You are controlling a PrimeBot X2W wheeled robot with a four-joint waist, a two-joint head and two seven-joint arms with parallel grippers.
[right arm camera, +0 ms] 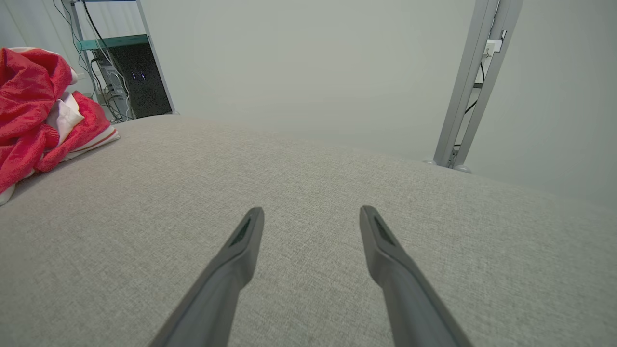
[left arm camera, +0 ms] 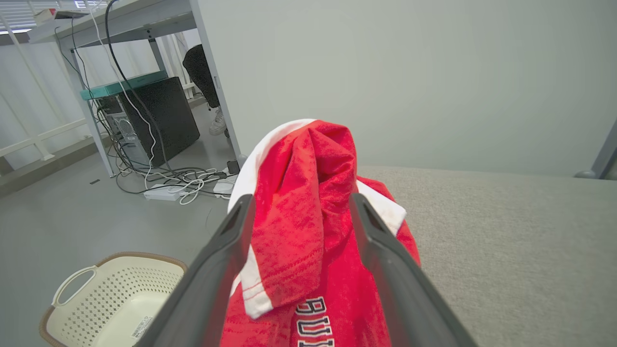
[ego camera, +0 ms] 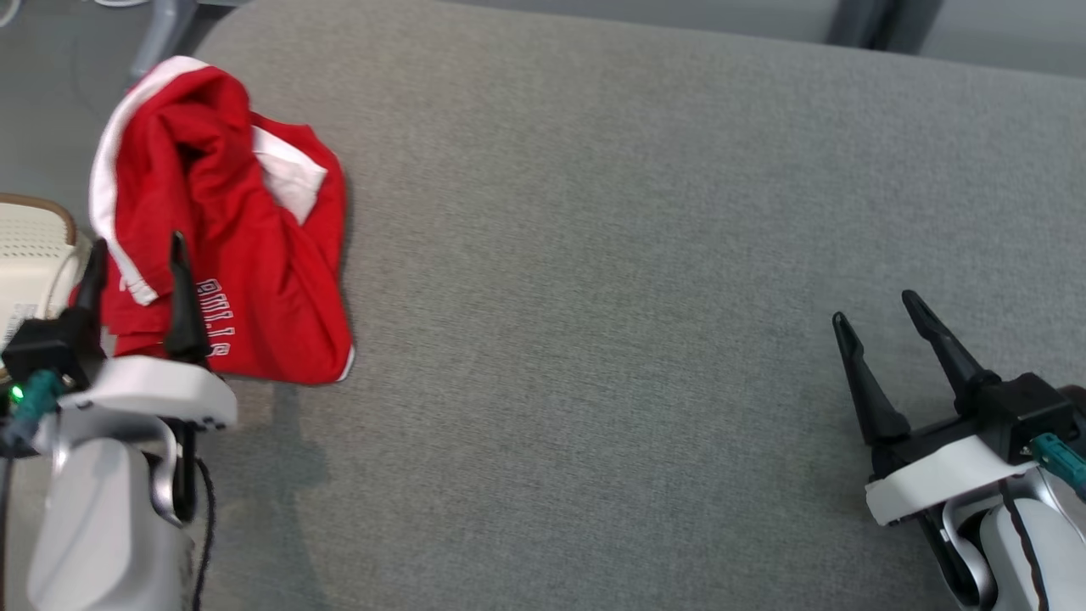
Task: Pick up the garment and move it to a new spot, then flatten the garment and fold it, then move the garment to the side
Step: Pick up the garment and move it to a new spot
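- Lettering (ego camera: 216,318) on the shirt (ego camera: 254,255) is half hidden behind the left gripper (ego camera: 136,246)
- shirt's bunched up at the cushion's (ego camera: 636,297) left edge, long side running near-to-far
- both grippers spread wide, gripping nothing; right gripper (ego camera: 874,305) is over bare cushion

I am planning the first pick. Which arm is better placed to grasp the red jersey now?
Left, likely. The left gripper hangs open at the crumpled red jersey, framing it. The right gripper is open over the grey fabric surface, far away.
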